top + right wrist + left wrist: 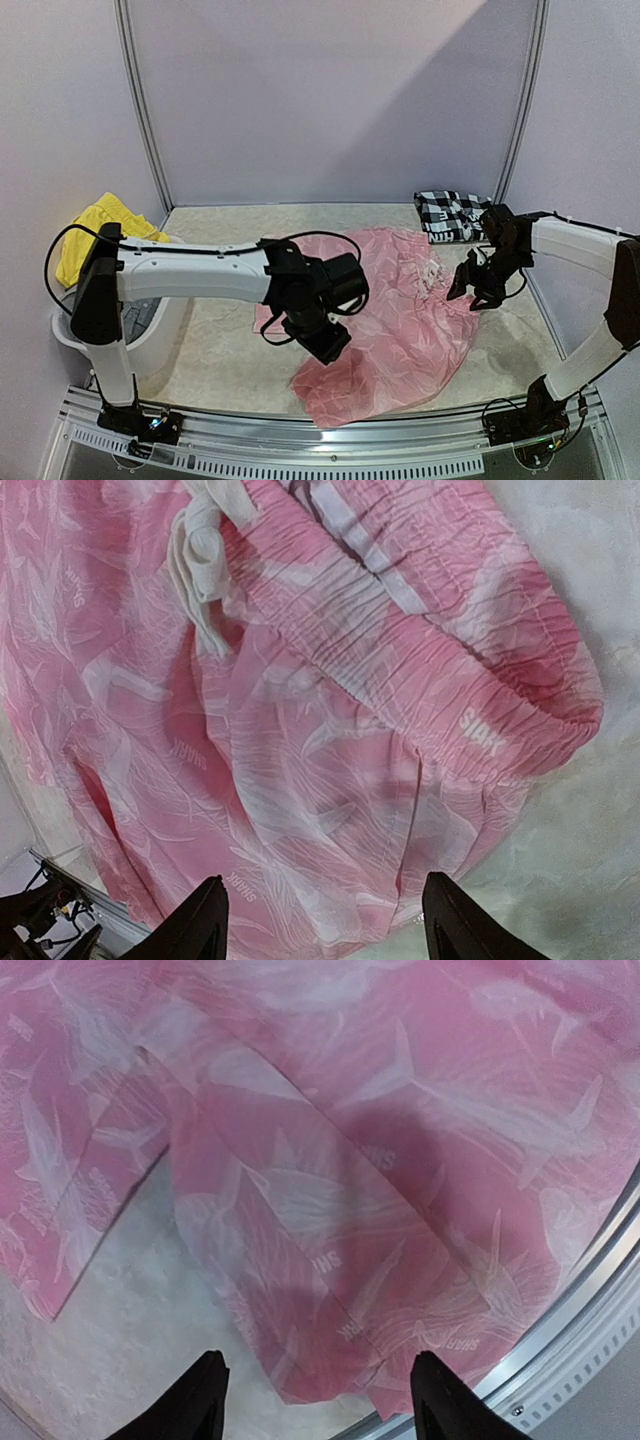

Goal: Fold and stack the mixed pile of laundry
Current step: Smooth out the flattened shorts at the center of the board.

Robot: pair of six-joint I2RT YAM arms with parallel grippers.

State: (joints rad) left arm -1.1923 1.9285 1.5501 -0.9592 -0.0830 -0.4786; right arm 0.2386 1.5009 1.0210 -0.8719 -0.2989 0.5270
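Left gripper (315, 1408): jaws apart, empty, hovering at 6 o'clock
Pink piece (400, 310): spread mid-table, unfolded
Right gripper (320, 925): apart, empty, above waistband (480, 700)
Yellow one (100, 225): 9 o'clock, on basket (160, 335), waiting
Checked shirt (450, 215): 1 o'clock, folded

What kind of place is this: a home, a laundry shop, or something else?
Probably a robot test cell: plain wall panels in metal framing enclose the table, the left arm and right arm are bolted at its near rail, and a pink garment lies spread on it.
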